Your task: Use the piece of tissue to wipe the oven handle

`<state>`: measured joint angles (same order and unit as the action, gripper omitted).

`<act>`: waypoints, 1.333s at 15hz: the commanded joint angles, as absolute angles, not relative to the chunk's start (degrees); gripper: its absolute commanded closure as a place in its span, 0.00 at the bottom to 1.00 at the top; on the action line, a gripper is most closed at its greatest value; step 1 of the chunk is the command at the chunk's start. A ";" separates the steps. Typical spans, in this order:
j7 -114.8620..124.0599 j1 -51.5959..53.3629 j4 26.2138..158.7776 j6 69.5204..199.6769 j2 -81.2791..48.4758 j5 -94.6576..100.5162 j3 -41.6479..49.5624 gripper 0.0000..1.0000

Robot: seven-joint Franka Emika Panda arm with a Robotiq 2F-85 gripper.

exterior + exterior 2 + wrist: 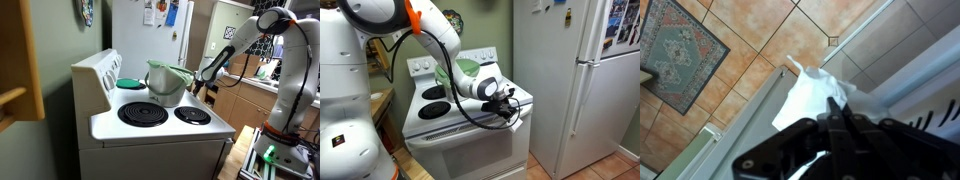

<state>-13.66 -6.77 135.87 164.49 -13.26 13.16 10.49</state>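
Observation:
My gripper (836, 113) is shut on a white piece of tissue (812, 95), which sticks out past the fingertips. In an exterior view the gripper (508, 104) hangs at the front right corner of the white stove, with the tissue (518, 122) against the stove's front edge. The oven handle (460, 137) is a white bar along the top of the oven door, left of the gripper. In an exterior view the gripper (201, 80) is at the far side of the stove (100, 75). Whether the tissue touches the handle is unclear.
A green-rimmed pot (167, 82) sits on the stovetop beside the arm. A white fridge (580, 80) stands close to the stove. The wrist view shows a tiled floor (750, 30) and a patterned rug (675, 50) below. Wooden cabinets (235, 100) line the far side.

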 commanded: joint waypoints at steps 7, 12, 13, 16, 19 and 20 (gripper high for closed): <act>-6.32 -7.01 134.93 172.19 -11.01 13.38 10.90 0.97; -8.46 -10.03 134.52 177.70 -11.38 2.69 4.15 0.97; -9.28 -10.93 134.49 177.93 -11.54 1.01 2.46 0.97; -14.55 -14.58 135.47 172.28 -9.55 -3.48 -3.09 0.97; -17.44 -15.26 137.21 167.12 -5.94 -2.21 -2.30 0.97; -18.25 -15.28 137.86 165.30 -4.74 -1.67 -1.73 0.97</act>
<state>-14.68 -13.64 134.35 170.55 -9.68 -1.63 -1.65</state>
